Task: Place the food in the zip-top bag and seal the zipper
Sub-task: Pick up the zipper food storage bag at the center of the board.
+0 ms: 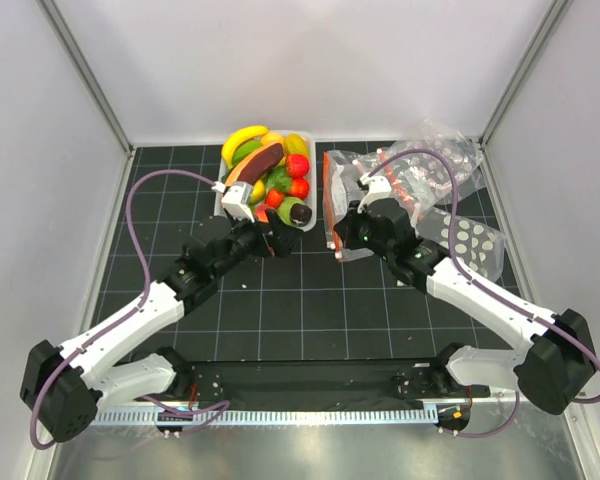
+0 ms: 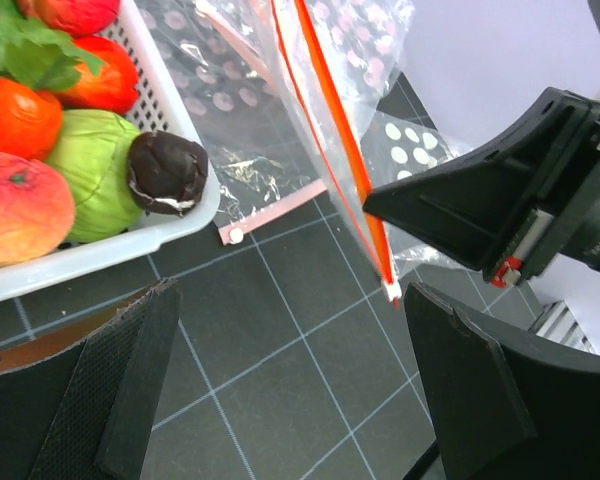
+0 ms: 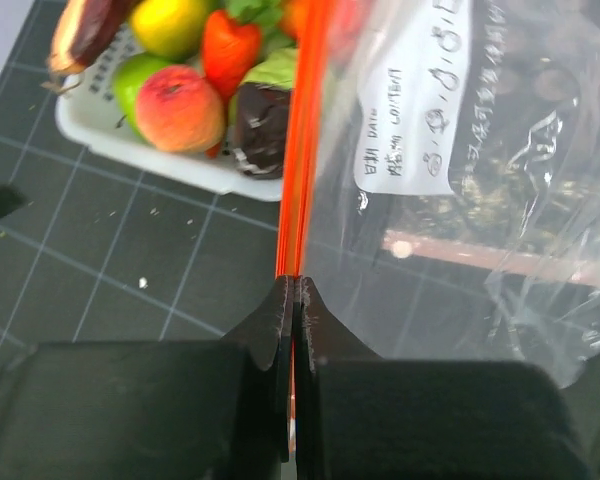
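— Where does everything stand?

— Your right gripper (image 3: 292, 300) has its fingers pressed together on the near end of the zipper (image 3: 300, 130), holding the strip on edge. Your left gripper (image 2: 290, 390) hangs with its fingers wide apart and nothing between them. It is over the mat (image 2: 280, 330), at the near edge of the white tub (image 2: 130, 245), left of the zip-top bag (image 3: 410, 120). All the food (image 1: 270, 170) sits in the tub, and none is in the bag.

— What could go wrong?

— Both lips seem caught in that one pinch, and I cannot tell whether they part further along. Bring food over before the mouth is open and I judge it will strike the film and drop on the mat. If your left tugs too hard, the soft bag may twist or slip from your right's grip.

— Which way does it lie?

— The zipper's long axis runs near to far across the mat, just right of the tub. The mouth faces left toward the tub, and the bag's body trails right over other crumpled bags (image 1: 470, 240).
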Robot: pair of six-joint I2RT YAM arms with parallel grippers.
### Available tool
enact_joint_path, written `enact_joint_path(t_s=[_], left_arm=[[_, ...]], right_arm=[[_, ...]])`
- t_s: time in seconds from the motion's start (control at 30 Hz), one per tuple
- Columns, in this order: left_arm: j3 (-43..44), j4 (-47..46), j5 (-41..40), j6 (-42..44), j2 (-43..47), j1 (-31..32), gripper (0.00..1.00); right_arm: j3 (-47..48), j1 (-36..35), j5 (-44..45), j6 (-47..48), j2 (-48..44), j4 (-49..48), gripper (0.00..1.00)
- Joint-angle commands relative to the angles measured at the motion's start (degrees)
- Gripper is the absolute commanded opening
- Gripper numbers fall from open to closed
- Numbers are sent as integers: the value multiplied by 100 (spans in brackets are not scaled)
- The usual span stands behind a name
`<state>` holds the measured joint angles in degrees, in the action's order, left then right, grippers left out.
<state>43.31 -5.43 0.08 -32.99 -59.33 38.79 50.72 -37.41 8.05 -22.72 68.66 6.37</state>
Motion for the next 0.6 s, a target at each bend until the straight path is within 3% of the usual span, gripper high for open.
enact_joint_path(t_s=[0.0,0.37,0.57], left_arm=[[-68,-652,344,-32,-105,24,97],[-33,-687,283,21,-290,24,89],[-16,-433,-288,21,-316,24,81]], right_arm=[[-9,-257,-252,-40,-64,-523,1],[43,-1040,-164,92,-257,-567,1],[26,-1251,-103,154,-362,-602,1]])
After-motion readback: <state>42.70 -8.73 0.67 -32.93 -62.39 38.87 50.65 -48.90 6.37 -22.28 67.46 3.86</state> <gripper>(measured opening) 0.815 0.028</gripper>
